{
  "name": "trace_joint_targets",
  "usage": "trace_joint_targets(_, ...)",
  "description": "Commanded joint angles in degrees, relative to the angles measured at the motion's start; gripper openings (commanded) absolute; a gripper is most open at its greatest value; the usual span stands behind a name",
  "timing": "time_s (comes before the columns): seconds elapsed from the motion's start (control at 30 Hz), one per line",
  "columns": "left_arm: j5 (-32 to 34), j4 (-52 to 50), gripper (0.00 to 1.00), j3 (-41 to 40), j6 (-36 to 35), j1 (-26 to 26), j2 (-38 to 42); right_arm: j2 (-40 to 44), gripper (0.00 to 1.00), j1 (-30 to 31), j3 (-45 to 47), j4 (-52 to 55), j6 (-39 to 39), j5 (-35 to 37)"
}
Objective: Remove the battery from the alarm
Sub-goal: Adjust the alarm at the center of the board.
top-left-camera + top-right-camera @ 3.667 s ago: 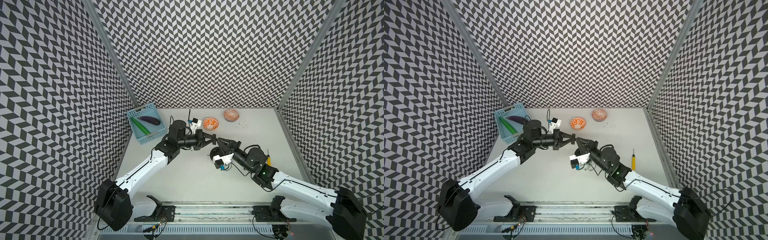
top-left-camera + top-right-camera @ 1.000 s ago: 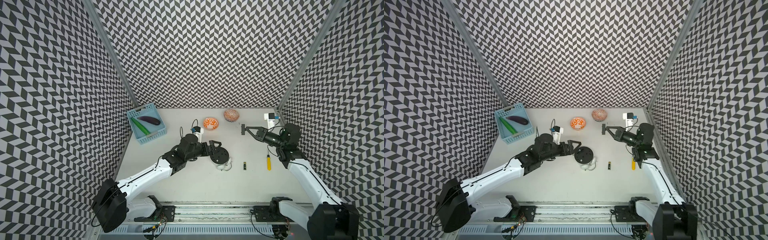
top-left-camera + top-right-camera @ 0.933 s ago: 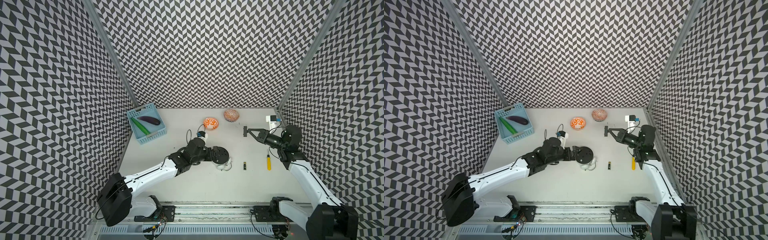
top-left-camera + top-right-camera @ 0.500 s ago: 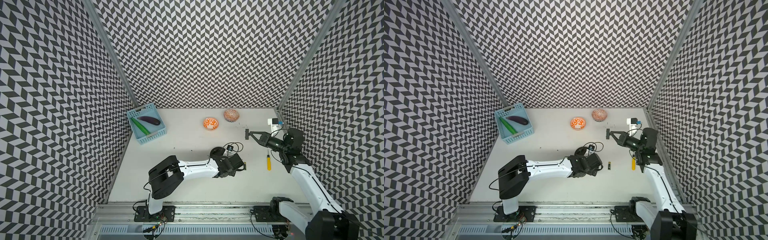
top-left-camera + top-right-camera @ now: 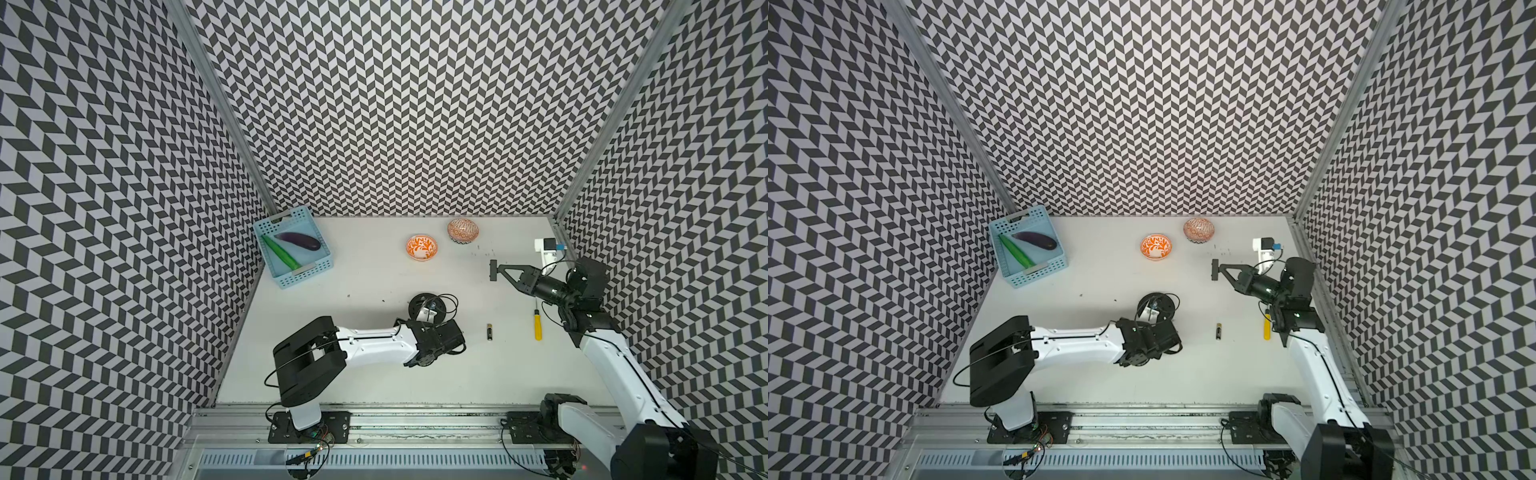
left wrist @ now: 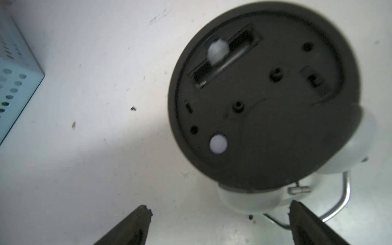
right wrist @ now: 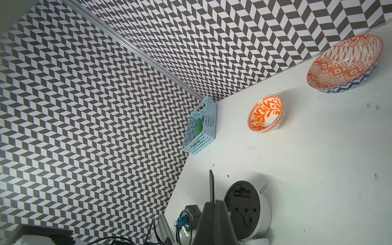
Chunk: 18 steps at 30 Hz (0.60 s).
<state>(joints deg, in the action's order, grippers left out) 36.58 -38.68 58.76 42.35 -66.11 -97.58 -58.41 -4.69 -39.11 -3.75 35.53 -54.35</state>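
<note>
The alarm (image 5: pixel 417 303) (image 5: pixel 1167 305) lies face down mid-table, black back up. In the left wrist view its battery slot (image 6: pixel 224 61) stands open with no battery in it. The battery (image 5: pixel 489 332) (image 5: pixel 1218 331) lies loose on the table to the right of the alarm. My left gripper (image 6: pixel 219 210) hovers open just above the table at the alarm's bell side, with nothing between its fingers. In both top views the left wrist hides it. My right gripper (image 5: pixel 493 270) (image 5: pixel 1214 270) is raised far right of the alarm, shut on a thin black plate (image 7: pixel 211 186).
A yellow-handled screwdriver (image 5: pixel 537 328) lies right of the battery, under the right arm. Two orange-patterned bowls (image 5: pixel 422 247) (image 5: pixel 463 230) stand at the back. A blue basket (image 5: pixel 293 247) of vegetables stands back left. Patterned walls close in three sides.
Within the last second my left arm folded in, bringing its wrist over the alarm's front side. The right gripper drifted slightly right with the plate. The battery stayed where it lies.
</note>
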Motion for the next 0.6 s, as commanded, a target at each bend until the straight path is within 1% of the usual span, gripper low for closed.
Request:
trace_joint_targets(0.0, 0.14, -0.37, 1.0, -6.47, 2.52, 3.6, 6.33, 0.15, 0.0, -0.25, 0.25, -3.4, -0.72, -1.46)
trace_joint_targets(0.07, -3.46, 2.11, 1.0, -10.71, 1.46, 8.93, 9.71, 0.12, 0.0, -0.26, 0.41, -3.54, -0.75, -1.4)
trace_joint_targets(0.13, -5.79, 4.44, 1.0, -13.15, -0.56, 13.28, 12.65, 0.0, 0.0, -0.17, 0.38, -3.5, -0.89, -1.22)
trace_joint_targets(0.23, -9.07, 6.68, 1.0, -14.32, -3.36, 20.66, 16.17, -0.78, 0.0, -0.05, -0.3, -1.57, -2.31, -1.22)
trace_joint_targets(0.27, -11.71, 7.81, 0.99, -13.99, -4.69, 23.17, 17.23, -0.97, 0.0, 0.03, -0.57, -0.61, -3.18, -0.99)
trace_joint_targets(0.3, -14.59, 9.42, 0.97, -13.33, -6.22, 24.4, 18.33, -1.07, 0.0, 0.15, -0.84, 0.68, -4.17, -0.58)
trace_joint_targets(0.33, -18.55, 11.76, 0.95, -12.78, -8.19, 24.84, 19.45, -1.18, 0.0, 0.2, -1.05, 1.8, -5.01, -0.04)
trace_joint_targets(0.4, -29.8, 18.23, 0.91, -12.03, -10.51, 24.89, 21.2, -1.24, 0.0, 0.22, -1.0, 2.77, -5.64, 0.14)
trace_joint_targets(0.47, -40.93, 25.21, 0.91, -11.82, -9.13, 25.35, 21.39, -1.35, 0.0, 0.34, -0.88, 3.19, -5.73, 0.36)
trace_joint_targets(0.53, -47.3, 30.88, 0.91, -11.86, -6.69, 26.12, 20.15, -1.51, 0.0, 0.24, -0.84, 3.92, -5.99, 0.64)
trace_joint_targets(0.57, -49.7, 33.05, 0.88, -11.58, -5.95, 26.74, 18.64, -1.53, 0.0, 0.35, -0.85, 4.01, -6.02, 0.6)
